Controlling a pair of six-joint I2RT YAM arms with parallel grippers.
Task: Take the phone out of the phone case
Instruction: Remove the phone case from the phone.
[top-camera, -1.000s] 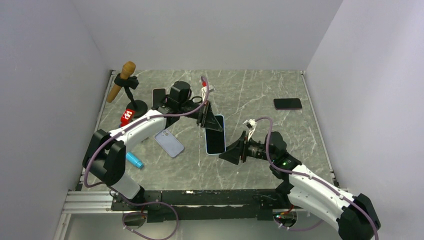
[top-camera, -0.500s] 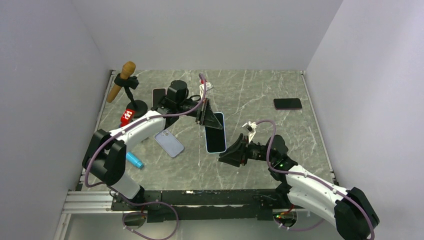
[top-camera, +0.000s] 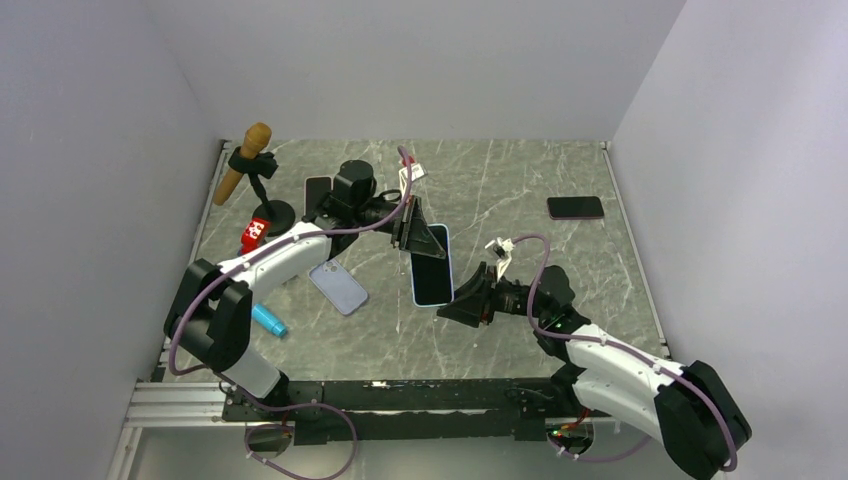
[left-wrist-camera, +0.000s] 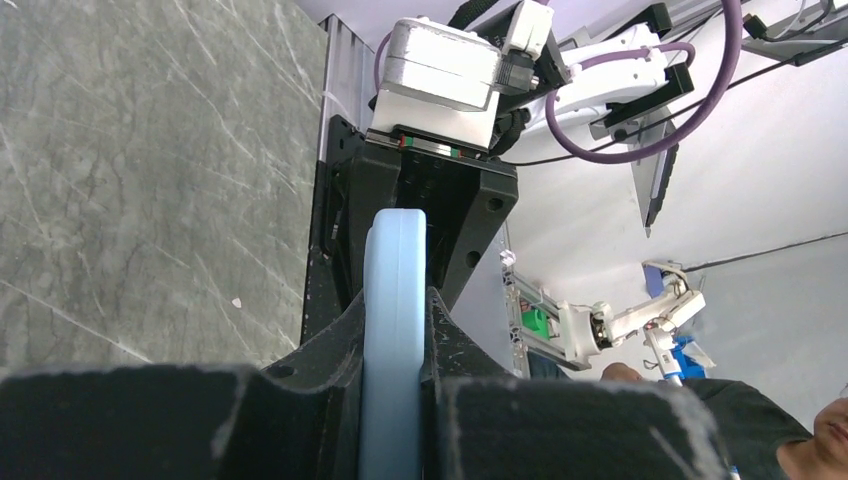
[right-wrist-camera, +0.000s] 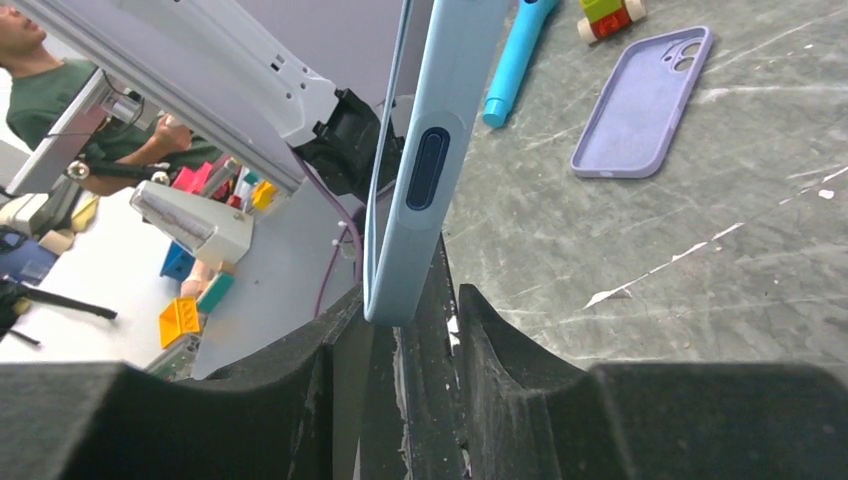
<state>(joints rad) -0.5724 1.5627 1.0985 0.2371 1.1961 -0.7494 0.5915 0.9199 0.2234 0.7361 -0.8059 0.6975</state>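
Note:
A phone in a light blue case (top-camera: 431, 266) is held off the table between both arms. My left gripper (top-camera: 417, 232) is shut on its far end; in the left wrist view the case (left-wrist-camera: 393, 300) runs edge-on between the pressed fingers. My right gripper (top-camera: 460, 300) is at the case's near right corner. In the right wrist view the case edge (right-wrist-camera: 432, 170), with a dark side button, ends at the mouth of my right gripper (right-wrist-camera: 410, 335). Its jaws stand slightly apart around that corner. I cannot tell whether they touch it.
An empty lilac case (top-camera: 338, 287) lies left of the phone and shows in the right wrist view (right-wrist-camera: 645, 100). A blue marker (top-camera: 268, 320), a red toy (top-camera: 254, 233) and a microphone on a stand (top-camera: 245, 160) are at the left. A dark phone (top-camera: 575, 207) lies far right.
My right gripper has stayed by the case's near right corner, turning a little and narrowing its jaws. The left gripper has kept its hold and lifted the phone a little.

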